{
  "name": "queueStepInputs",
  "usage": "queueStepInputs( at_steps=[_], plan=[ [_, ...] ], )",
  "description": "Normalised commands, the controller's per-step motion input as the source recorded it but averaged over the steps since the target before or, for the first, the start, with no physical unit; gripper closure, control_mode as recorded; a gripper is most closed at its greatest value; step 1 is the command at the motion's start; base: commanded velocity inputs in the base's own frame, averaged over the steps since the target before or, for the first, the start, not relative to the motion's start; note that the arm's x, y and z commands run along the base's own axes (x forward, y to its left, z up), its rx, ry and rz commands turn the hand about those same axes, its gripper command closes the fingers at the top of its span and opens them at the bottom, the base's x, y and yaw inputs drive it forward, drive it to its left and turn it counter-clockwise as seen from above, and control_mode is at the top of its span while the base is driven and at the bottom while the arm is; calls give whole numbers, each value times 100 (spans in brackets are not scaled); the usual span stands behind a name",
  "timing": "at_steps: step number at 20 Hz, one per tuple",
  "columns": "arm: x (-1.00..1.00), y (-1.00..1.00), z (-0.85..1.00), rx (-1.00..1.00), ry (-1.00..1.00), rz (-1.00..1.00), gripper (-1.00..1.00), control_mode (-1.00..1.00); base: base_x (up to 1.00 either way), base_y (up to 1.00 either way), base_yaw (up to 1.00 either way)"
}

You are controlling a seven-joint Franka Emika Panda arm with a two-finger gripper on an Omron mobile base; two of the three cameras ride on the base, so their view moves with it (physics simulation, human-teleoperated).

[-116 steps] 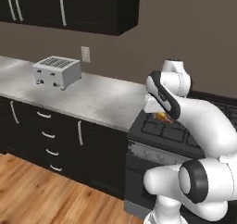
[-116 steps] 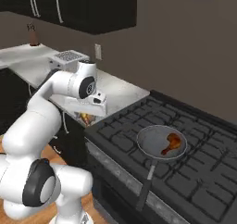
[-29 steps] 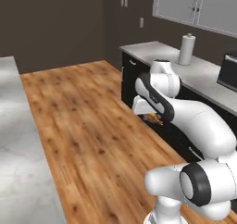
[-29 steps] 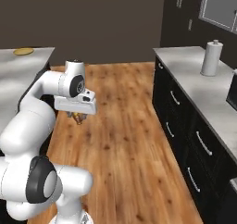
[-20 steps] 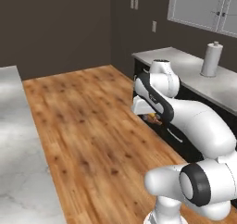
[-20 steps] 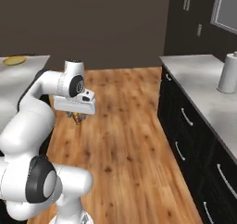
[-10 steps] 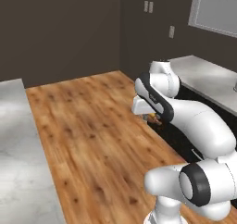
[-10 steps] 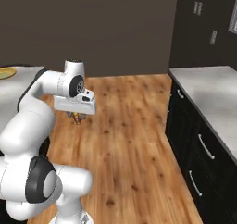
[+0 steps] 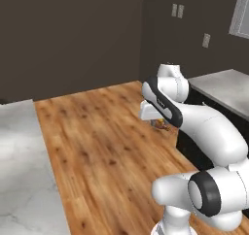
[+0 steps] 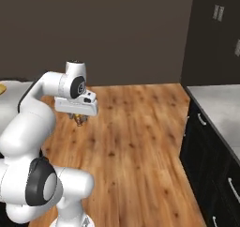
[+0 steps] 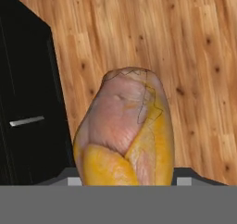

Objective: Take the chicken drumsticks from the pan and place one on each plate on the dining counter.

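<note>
Drumstick point(image 11: 125, 130), orange-golden, pinkish centre, in gripper point(image 10: 78, 119)

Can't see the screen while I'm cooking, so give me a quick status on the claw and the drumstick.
Claw shut on the lighter drumstick. Carried over wooden floor, dining counter to the left. Nothing in the way.

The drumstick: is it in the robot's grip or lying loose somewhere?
In its grip: the golden drumstick hangs under the end effector, above the wood floor.
</note>
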Motion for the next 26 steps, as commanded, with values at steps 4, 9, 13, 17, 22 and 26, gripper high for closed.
queueStepInputs(
  at_steps=[4,9,13,17,22,26],
  plan=[
    [0,0,0,0,0,0,100,100,100,7,13],
    [0,0,0,0,0,0,100,100,100,3,18],
    [0,0,0,0,0,0,100,100,92,0,44],
    [0,0,0,0,0,0,100,100,69,-3,67],
    [0,0,0,0,0,0,100,100,52,-9,79],
    [0,0,0,0,0,0,100,100,45,-16,86]
  ],
)
